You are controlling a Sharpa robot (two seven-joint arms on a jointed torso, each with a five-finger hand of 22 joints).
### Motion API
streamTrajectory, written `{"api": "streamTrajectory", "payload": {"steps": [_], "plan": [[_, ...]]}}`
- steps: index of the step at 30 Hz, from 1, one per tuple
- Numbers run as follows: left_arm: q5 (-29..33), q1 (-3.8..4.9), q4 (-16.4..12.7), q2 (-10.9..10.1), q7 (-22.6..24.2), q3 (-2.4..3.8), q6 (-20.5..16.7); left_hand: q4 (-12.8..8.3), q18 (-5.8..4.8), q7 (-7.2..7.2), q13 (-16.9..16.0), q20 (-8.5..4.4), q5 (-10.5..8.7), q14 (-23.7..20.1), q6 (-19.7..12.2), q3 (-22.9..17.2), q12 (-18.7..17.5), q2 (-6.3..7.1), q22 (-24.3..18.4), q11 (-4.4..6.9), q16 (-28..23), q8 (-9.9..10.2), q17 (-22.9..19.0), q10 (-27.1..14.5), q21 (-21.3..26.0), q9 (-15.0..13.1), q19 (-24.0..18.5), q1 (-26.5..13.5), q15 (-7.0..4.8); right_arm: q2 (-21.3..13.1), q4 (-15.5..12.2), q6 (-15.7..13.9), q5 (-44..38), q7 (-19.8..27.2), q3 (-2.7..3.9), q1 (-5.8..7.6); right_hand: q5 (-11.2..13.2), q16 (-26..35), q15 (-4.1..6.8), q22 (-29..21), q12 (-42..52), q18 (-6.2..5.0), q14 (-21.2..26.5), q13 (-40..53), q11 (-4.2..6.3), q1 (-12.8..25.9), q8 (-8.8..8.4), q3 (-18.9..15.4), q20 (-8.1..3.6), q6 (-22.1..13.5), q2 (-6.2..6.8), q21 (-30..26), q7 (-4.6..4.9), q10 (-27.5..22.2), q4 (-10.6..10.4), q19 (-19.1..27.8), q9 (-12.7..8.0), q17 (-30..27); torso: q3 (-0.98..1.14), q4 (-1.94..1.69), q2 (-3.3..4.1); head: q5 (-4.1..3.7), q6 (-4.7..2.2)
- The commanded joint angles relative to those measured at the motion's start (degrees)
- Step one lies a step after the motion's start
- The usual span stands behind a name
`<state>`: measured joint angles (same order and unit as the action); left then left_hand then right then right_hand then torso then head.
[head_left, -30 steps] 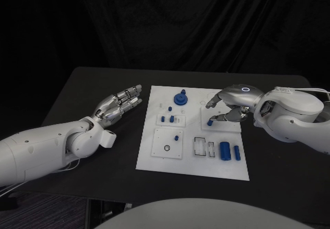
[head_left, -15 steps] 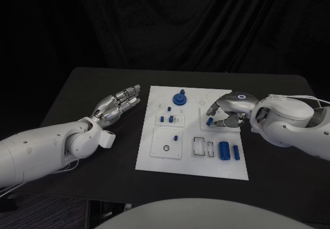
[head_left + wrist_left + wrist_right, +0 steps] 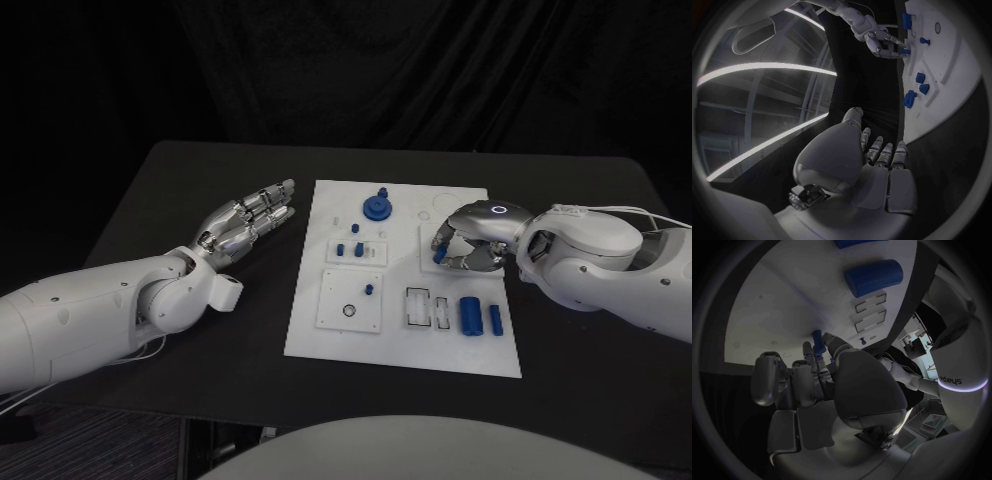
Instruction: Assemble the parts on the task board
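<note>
From above, the silver right hand curls over the right side of the flat white task board, pinching a small blue peg. The silver left hand hovers flat, fingers close together, empty, left of the board. At the right wrist, fingertips close round the peg.

The left hand rises from six o'clock toward the circle's middle, fingers straight and close together, holding nothing, over the black table. The white task board curves from one o'clock down past three. On it, near two to three o'clock, stand several blue parts. At about one o'clock the right hand pinches a small blue peg at the board's edge
</note>
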<state>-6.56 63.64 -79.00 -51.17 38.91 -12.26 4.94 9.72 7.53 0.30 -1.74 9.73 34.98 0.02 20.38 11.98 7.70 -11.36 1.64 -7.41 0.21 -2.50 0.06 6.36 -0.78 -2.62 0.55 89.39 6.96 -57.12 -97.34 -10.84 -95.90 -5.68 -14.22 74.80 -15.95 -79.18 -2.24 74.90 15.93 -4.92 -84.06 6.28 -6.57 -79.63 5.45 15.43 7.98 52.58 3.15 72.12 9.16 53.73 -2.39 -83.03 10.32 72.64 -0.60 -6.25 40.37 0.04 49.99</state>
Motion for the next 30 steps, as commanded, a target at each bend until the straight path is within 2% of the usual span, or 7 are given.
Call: {"api": "streamTrajectory", "payload": {"steps": [1,8,13,17,25,30], "plan": [[0.0,-0.15,-0.03,0.13,4.3,0.05,0.23,-0.35,-0.8,0.03,0.01,-0.15,0.21,-0.02,0.05,-0.1,0.35,-0.2,0.07,-0.28,-0.21,-0.12,-0.06,0.07,0.35,-0.03,0.0,-0.3,-0.07,0.11,0.14,-0.76,-0.11,0.64,0.03,-0.23,-0.29,0.11,0.52,10.03,-0.45,1.05,-0.77,-0.19,0.05,-0.58,0.44,0.95,-0.33,0.79,0.19,0.11,0.19,0.9,0.08,-0.04,0.26,0.08,-0.01,0.01,0.0,-0.04,0.01],[0.0,-0.29,0.07,0.22,4.23,0.05,0.38,-0.4,-0.79,0.05,0.02,-0.06,0.29,-0.02,0.02,-0.16,0.33,-0.27,0.1,-0.33,-0.21,-0.11,-0.06,0.05,0.34,-0.02,0.02,-0.26,-0.01,0.37,0.26,-1.15,-0.11,1.01,0.03,-0.35,1.19,0.2,0.83,10.11,-0.9,1.12,-0.8,-0.52,0.41,-0.36,0.76,2.66,-0.62,2.1,0.86,0.48,0.26,3.68,-0.07,-0.13,0.87,-0.05,-0.01,0.01,0.0,-0.04,0.01],[0.0,-0.4,0.12,0.23,4.07,0.05,0.5,-0.44,-0.79,0.07,0.02,-0.01,0.33,-0.02,-0.06,-0.2,0.32,-0.31,0.12,-0.36,-0.21,-0.09,-0.06,0.03,0.33,-0.01,0.02,-0.22,0.03,0.43,0.1,-2.25,-0.11,1.33,0.03,-0.38,1.81,0.26,1.26,10.14,-1.02,1.14,-0.86,-0.61,0.95,-0.78,1.35,4.01,-0.97,3.76,1.08,0.67,-0.09,6.39,0.04,-0.17,1.54,-0.1,0.0,0.03,-0.01,0.12,0.01],[0.0,-0.47,0.11,0.2,3.94,0.05,0.48,-0.59,-0.74,0.24,0.01,0.15,0.41,-0.02,0.19,-0.32,0.35,-0.39,0.17,-0.44,-0.21,-0.13,-0.06,0.04,0.31,-0.04,0.05,-0.1,0.13,0.29,-0.25,-3.89,-0.11,1.51,0.04,-0.39,2.55,0.09,1.76,10.21,-1.4,1.19,-1.07,-0.72,1.54,-0.71,2.02,4.62,-1.39,5.46,1.5,0.94,-0.72,8.52,-0.13,-0.26,2.34,0.18,0.0,0.0,0.0,0.09,0.01],[0.0,-0.59,0.07,0.11,3.75,0.05,0.47,-0.8,-0.68,0.53,0.01,0.32,0.54,-0.02,0.46,-0.46,0.37,-0.44,0.23,-0.52,-0.21,-0.19,-0.06,0.05,0.29,-0.09,0.09,0.06,0.23,-0.08,-1.02,-6.85,-0.11,1.88,0.05,-0.29,2.6,-0.01,2.45,10.34,-1.88,1.28,-1.3,-0.75,2.36,-1.91,2.94,5.52,-2.03,7.45,1.32,1.44,-1.48,11.01,0.52,-0.47,3.53,0.38,0.02,0.06,-0.04,0.31,0.01],[0.0,-0.65,0.01,0.01,3.72,0.05,0.37,-0.8,-0.68,0.53,0.01,0.32,0.54,-0.02,0.46,-0.46,0.37,-0.44,0.23,-0.52,-0.21,-0.19,-0.06,0.05,0.29,-0.09,0.09,0.06,0.23,-0.64,-2.08,-7.99,-0.11,1.68,0.06,0.56,2.57,-0.01,2.61,10.35,-2.14,1.3,-1.35,-0.79,2.55,-2.17,3.15,5.71,-2.21,7.91,1.16,1.49,-1.65,11.65,0.64,-0.5,3.91,0.41,0.0,0.02,-0.01,0.24,0.01]]}}
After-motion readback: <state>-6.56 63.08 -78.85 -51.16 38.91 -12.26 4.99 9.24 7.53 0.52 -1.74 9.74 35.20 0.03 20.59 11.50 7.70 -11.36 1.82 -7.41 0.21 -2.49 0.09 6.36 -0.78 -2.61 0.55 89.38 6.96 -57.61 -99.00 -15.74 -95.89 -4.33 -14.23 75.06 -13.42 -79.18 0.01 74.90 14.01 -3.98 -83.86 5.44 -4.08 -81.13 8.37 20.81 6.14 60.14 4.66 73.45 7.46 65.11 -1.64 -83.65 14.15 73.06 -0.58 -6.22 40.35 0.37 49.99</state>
